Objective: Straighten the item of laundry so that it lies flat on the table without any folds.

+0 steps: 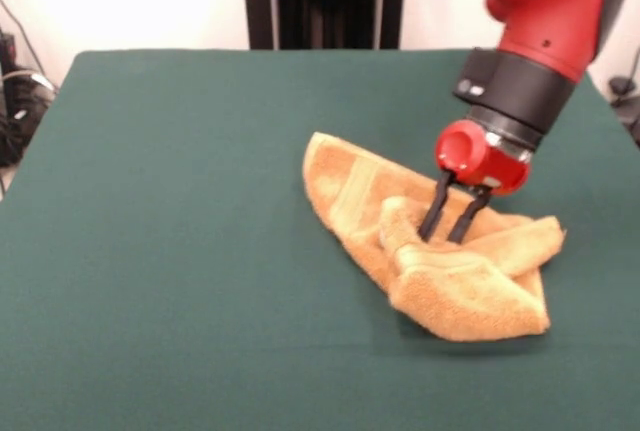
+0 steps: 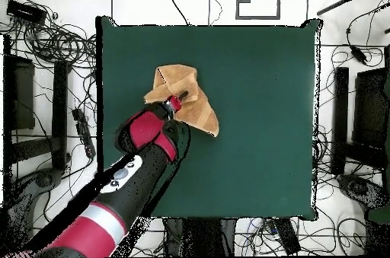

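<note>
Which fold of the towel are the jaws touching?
The raised middle fold of the towel, beside the gripper; the thick front fold lies clear.

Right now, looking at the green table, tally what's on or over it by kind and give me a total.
Towels: 1, an orange-tan towel, crumpled with folds on the table.
Robot arms: 1, red and black, its end effector down on the towel, two dark fingers showing slightly apart.
Total: 2
</note>
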